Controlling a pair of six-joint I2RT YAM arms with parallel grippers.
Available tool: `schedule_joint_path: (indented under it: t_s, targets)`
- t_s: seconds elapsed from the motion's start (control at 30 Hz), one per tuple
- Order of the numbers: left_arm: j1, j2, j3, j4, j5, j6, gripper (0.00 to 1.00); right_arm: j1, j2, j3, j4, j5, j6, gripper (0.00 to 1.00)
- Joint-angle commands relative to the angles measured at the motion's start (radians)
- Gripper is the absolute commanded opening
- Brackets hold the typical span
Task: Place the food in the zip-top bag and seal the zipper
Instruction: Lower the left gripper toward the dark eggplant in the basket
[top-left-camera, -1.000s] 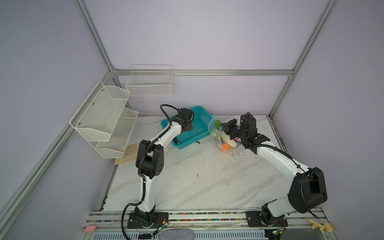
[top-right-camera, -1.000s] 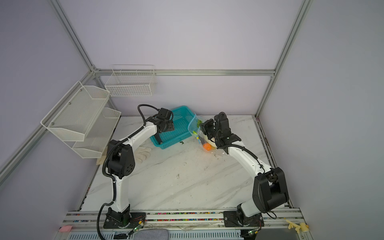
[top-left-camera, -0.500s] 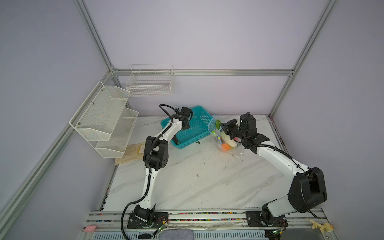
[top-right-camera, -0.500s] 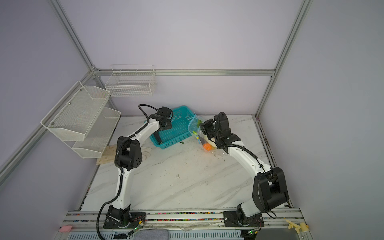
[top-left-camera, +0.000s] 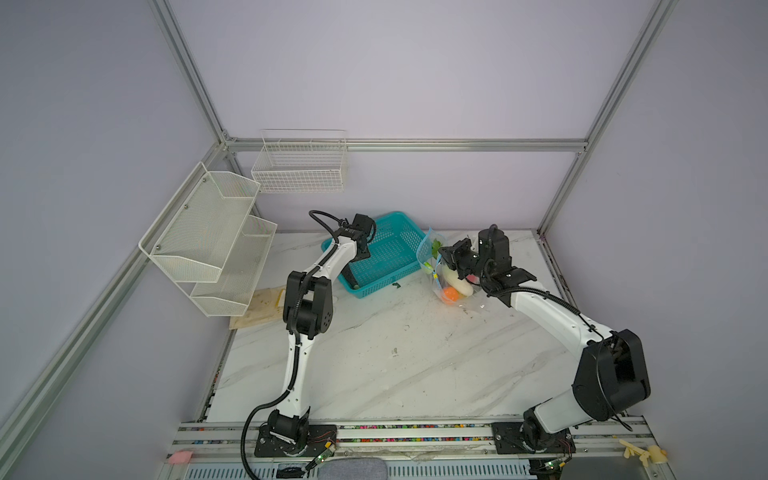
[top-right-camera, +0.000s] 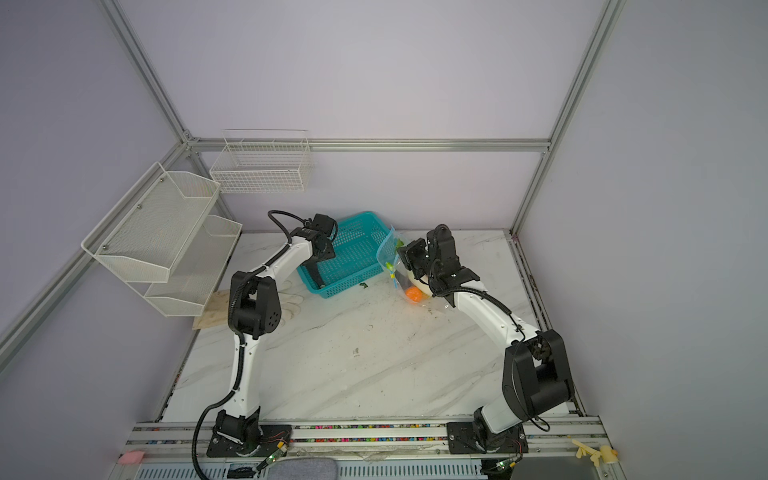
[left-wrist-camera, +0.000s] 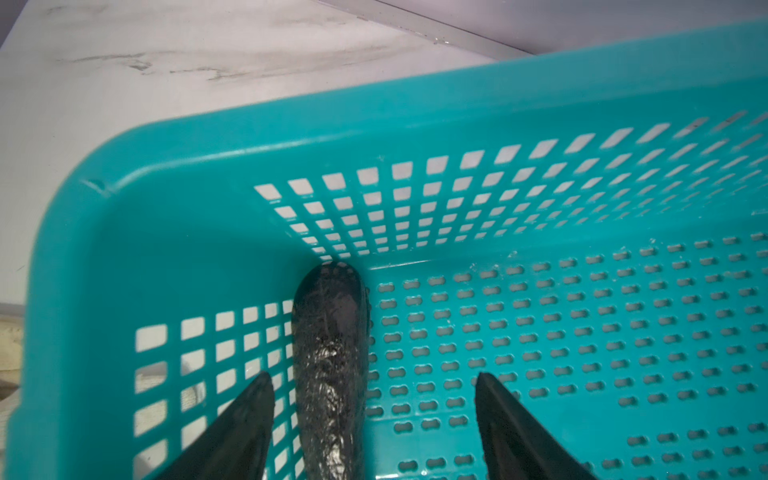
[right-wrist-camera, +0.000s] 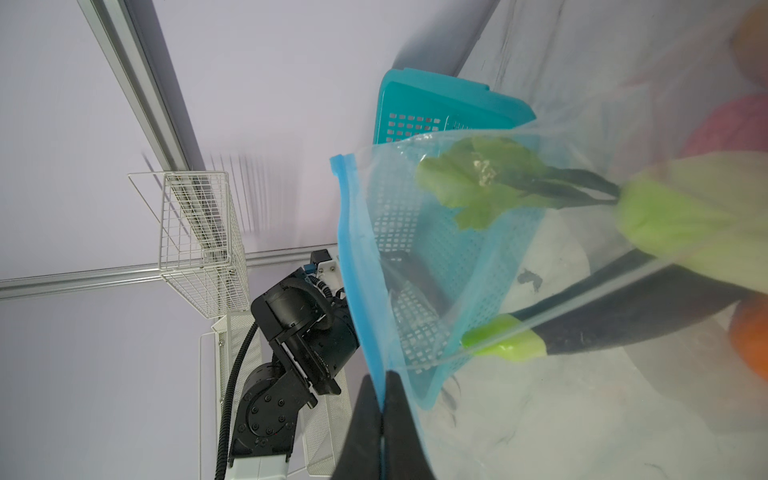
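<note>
Inside the teal perforated plastic basket (left-wrist-camera: 374, 112), corner bay: one dark, glossy, elongated toy eggplant (left-wrist-camera: 328, 353), lying along the side wall with its rounded end tucked into the corner. My left gripper (left-wrist-camera: 372, 376): jaws spread wide, nothing held, one finger on either side of the eggplant, which sits much nearer one finger than the other. Step in hand, as I judge it: pick up this piece. To do it well, I shift sideways until the eggplant is centred and descend toward the basket floor, keeping the wall-side finger off the lattice. I then close across the thick body rather than the tapered end and lift straight above the rim. My right gripper (right-wrist-camera: 381, 399): clamped on the light-blue zipper strip (right-wrist-camera: 357, 270) of the clear crinkly zip-top bag (right-wrist-camera: 519, 415), holding that edge up just beside the basket. Contents on view: a round orange fruit (top-left-camera: 450, 294), a long white radish (top-left-camera: 455, 281), a green leafy piece (right-wrist-camera: 478, 183). Whether the mouth gapes wide enough I cannot tell; that grip wants to be steady when I arrive.
</note>
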Motion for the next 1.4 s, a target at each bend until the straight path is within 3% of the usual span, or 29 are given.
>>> schedule_joint_path:
  t_s: [0.0, 0.73, 0.93, 1.37]
  targets:
    - [0.007, 0.012, 0.078, -0.005, -0.029, -0.018, 0.75, -0.004, 0.009, 0.019, 0.024, -0.007, 0.010, 0.00]
    - [0.041, 0.104, 0.131, -0.009, 0.023, 0.004, 0.79, -0.003, 0.018, 0.029, 0.023, -0.007, 0.007, 0.00]
    - [0.036, 0.101, 0.139, -0.003, 0.086, -0.007, 0.71, -0.004, 0.020, 0.029, 0.025, -0.007, 0.007, 0.00]
    - [0.032, 0.074, 0.063, -0.001, 0.080, -0.010, 0.50, -0.004, 0.018, 0.023, 0.025, -0.005, 0.006, 0.00]
